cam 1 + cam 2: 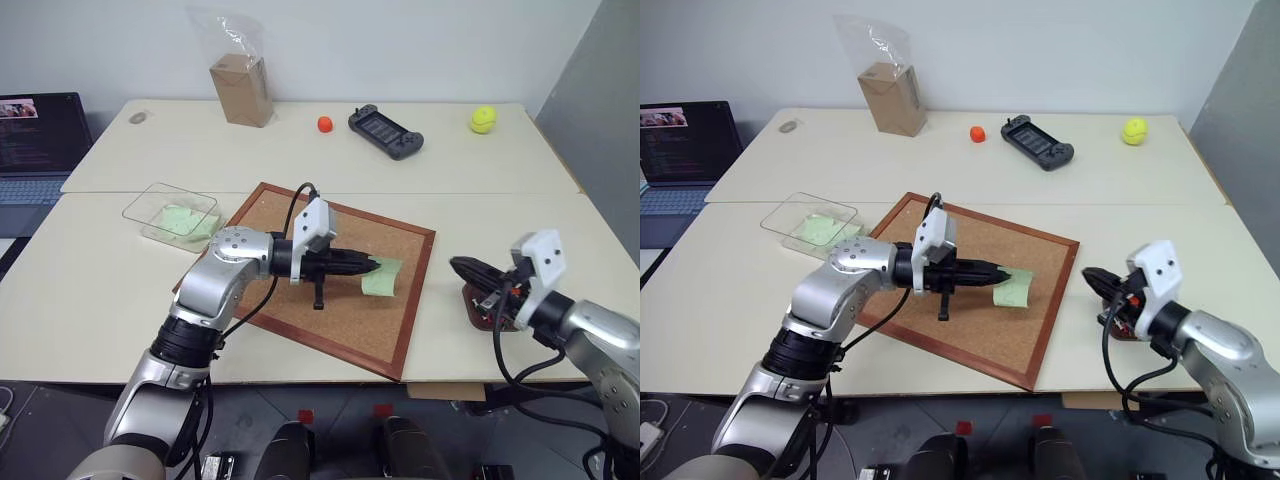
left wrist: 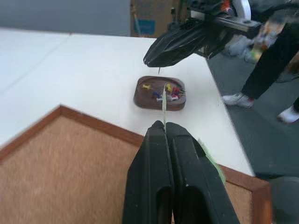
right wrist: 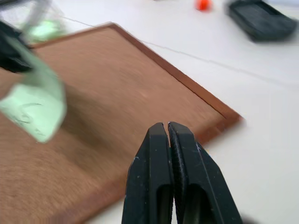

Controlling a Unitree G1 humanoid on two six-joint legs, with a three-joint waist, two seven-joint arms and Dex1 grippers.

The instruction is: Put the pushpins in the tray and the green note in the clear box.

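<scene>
My left gripper [image 1: 372, 265] is shut on the edge of the green note [image 1: 383, 277], which hangs just above the right part of the corkboard [image 1: 330, 325]. The clear box [image 1: 150, 205] stands left of the board with another pale green note inside. The dark reddish-brown tray [image 2: 139, 99] sits on the table right of the board and holds several coloured pushpins [image 2: 163, 92]. My right gripper [image 1: 455, 264] hovers shut above the tray, and a thin pin tip [image 2: 159, 71] pokes down from its fingertips.
At the back of the table stand a brown carton in a clear bag [image 1: 242, 85], a small orange object [image 1: 325, 124], a black handheld console [image 1: 385, 131] and a yellow-green ball [image 1: 484, 119]. A laptop [image 1: 35, 140] sits far left. A person's legs [image 2: 275, 56] stand beyond the table.
</scene>
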